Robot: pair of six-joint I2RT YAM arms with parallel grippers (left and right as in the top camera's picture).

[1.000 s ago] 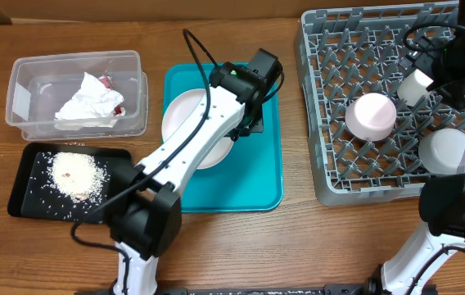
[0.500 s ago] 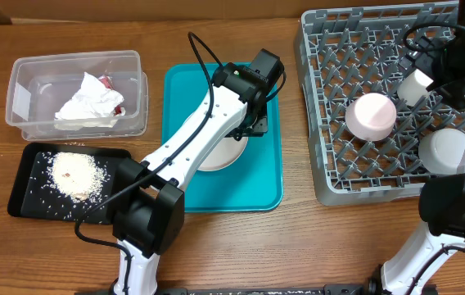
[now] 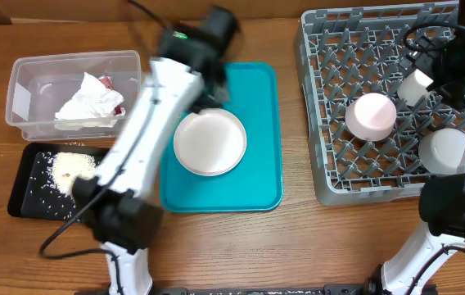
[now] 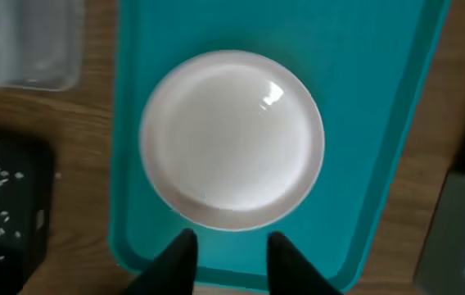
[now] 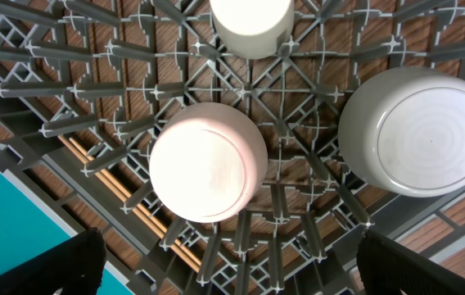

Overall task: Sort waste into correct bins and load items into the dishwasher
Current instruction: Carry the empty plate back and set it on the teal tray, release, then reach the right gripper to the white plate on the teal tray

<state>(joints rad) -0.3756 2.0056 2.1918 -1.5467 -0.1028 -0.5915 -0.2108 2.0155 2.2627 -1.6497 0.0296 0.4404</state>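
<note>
Left pincer (image 4: pixel 231 239) is opening, empty, as it lifts away from the plate (image 4: pixel 232 139); the plate is found flat on the teal tray (image 4: pixel 380 98). Right pincer (image 5: pixel 232 254) is spread wide over the rack (image 5: pixel 69 82).

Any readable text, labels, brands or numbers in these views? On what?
None readable.
The clear rectangular plastic tub carries a pale sticker on its end wall: too small to read.
No print shows on the white round plate, teal serving tray, grey plastic dish rack or shallow black tray.
</note>
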